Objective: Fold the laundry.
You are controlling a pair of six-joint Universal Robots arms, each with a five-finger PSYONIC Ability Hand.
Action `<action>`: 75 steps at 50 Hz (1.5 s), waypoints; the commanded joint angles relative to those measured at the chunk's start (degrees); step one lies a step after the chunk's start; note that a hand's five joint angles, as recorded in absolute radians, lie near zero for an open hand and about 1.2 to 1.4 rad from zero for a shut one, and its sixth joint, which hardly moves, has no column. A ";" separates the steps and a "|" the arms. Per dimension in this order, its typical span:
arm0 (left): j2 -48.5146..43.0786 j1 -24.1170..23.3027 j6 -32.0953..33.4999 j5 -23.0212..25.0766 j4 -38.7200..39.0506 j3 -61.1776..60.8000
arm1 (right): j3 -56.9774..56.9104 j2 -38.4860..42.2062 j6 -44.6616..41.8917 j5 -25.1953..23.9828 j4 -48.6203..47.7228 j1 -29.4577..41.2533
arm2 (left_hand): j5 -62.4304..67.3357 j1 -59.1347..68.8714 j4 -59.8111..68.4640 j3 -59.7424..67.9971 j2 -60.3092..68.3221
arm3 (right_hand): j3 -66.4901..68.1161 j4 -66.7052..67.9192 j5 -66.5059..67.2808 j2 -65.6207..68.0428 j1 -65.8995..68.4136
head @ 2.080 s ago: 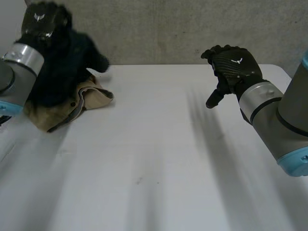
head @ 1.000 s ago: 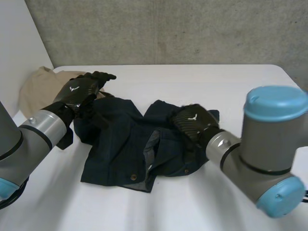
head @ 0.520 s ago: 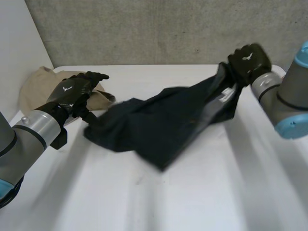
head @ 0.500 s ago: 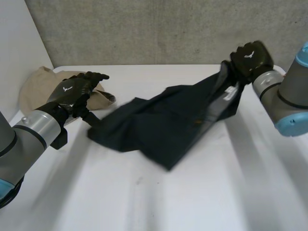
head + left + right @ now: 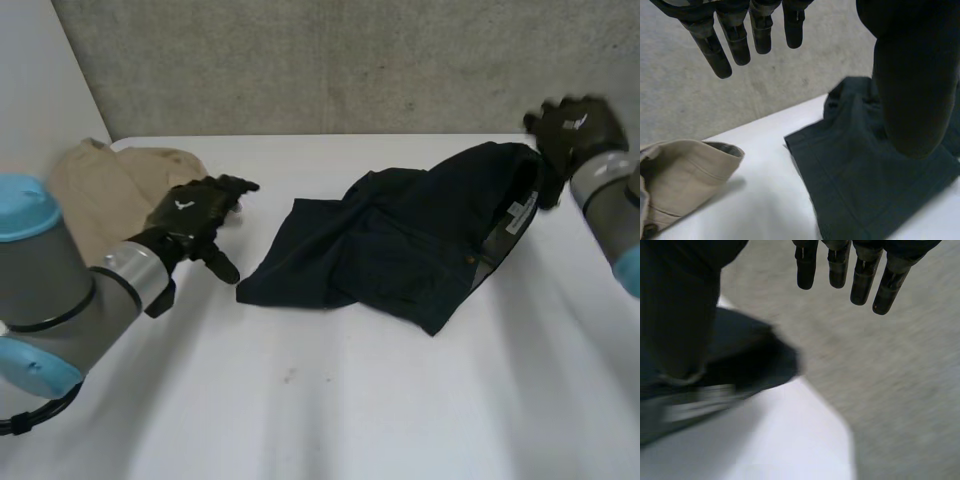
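1. Head view: I see the left hand (image 5: 195,222) hovering above the white table (image 5: 320,400), fingers spread and straight, holding nothing. It sits between the folded beige cloth garment (image 5: 100,185) at the table's far left corner and the dark navy cloth garment (image 5: 400,250), and touches neither. The navy garment lies crumpled across the middle and right of the table, with its far right edge bunched up higher than the rest. The right hand (image 5: 575,125) is just beside that raised edge; from here I cannot tell whether it touches the cloth.

2. Left wrist view: the left hand (image 5: 737,35) has its fingers straight and apart and its thumb clear of them, with nothing in its grasp. Beneath it, the navy garment (image 5: 855,175) lies flat on the table under the thumb side. The beige garment (image 5: 685,170) lies apart from it, with bare table (image 5: 765,150) between them.

3. Right wrist view: the right hand (image 5: 860,270) is also unclenched, fingers straight and empty. The navy garment (image 5: 740,355) lies on the table under its thumb side, and the grey concrete wall (image 5: 890,390) is beyond the fingertips.
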 commanded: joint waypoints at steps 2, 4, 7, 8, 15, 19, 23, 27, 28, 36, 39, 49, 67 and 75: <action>-8.40 -4.79 8.70 -5.89 -2.62 6.76 | 12.91 -3.92 10.68 -4.94 7.91 6.99 | 3.68 5.76 5.02 4.52 4.93 | -2.31 -3.41 -4.04 -2.47 -1.45; -9.99 -5.85 9.67 -6.95 -2.80 8.34 | 15.46 -4.18 13.92 -6.26 7.65 8.13 | 4.52 6.60 5.86 5.36 5.78 | -1.22 -2.33 -2.95 -1.38 -0.37; -13.42 -6.91 10.99 -7.92 -3.32 10.90 | 16.88 -4.09 16.57 -7.49 6.95 9.72 | 4.69 6.77 6.03 5.53 5.95 | -0.21 -1.31 -1.94 -0.37 0.65; -14.12 -6.91 11.17 -7.92 -3.50 11.51 | 17.49 -4.09 17.97 -7.76 6.16 10.59 | 4.69 6.77 6.03 5.53 5.95 | 0.30 -0.81 -1.44 0.14 1.15; -19.13 -7.26 12.22 -8.01 -5.17 16.08 | 18.02 -0.06 19.48 -6.71 -0.43 13.32 | 9.23 11.31 10.56 10.07 10.48 | 5.17 4.06 3.44 5.01 6.02; -20.81 -7.52 12.40 -8.01 -5.61 17.67 | 16.97 3.46 19.22 -5.21 -2.72 13.33 | 14.77 16.85 16.11 15.61 16.03 | 10.56 9.45 8.82 10.40 11.41; -21.86 -7.70 12.58 -7.92 -5.96 18.72 | 15.39 6.97 18.87 -3.72 -3.51 13.41 | 24.18 26.27 25.52 25.02 25.44 | 12.41 11.30 10.68 12.25 13.26; -22.57 -7.79 13.01 -7.92 -6.93 19.69 | 13.46 10.04 18.69 -2.14 -4.30 13.85 | 35.61 37.69 36.95 36.45 36.87 | 13.58 12.48 11.85 13.42 14.44; -22.65 -7.79 13.10 -7.92 -7.10 19.86 | 13.28 10.40 18.51 -1.87 -4.39 13.94 | 39.14 41.22 40.48 39.98 40.40 | 13.76 12.65 12.02 13.60 14.61; -22.22 -8.49 13.54 -8.27 -7.72 20.48 | 12.13 12.69 14.91 0.94 -6.85 13.85 | 66.72 68.80 68.06 67.56 67.98 | 43.95 42.84 42.22 43.79 44.80; -21.60 -9.10 13.46 -8.36 -7.72 20.39 | 12.13 12.43 13.86 1.55 -9.13 13.42 | 66.74 68.82 68.08 67.58 68.00 | 67.62 66.52 65.89 67.46 68.48; -6.33 -9.11 13.37 -14.16 -9.91 18.90 | 9.60 -3.62 5.96 0.16 -6.16 13.06 | 66.74 68.82 68.08 67.58 68.00 | 67.69 66.59 65.96 67.53 68.55; 21.99 -9.55 13.10 -14.07 -11.94 14.68 | -15.72 -16.14 -6.97 -5.03 24.60 11.92 | 66.74 68.82 68.08 67.58 68.00 | 67.69 66.59 65.96 67.53 68.55; 12.87 -9.02 13.63 -13.90 -11.41 16.17 | -17.92 -6.48 -9.70 -7.06 26.81 11.31 | 66.74 68.82 68.08 67.58 68.00 | 67.69 66.59 65.96 67.53 68.55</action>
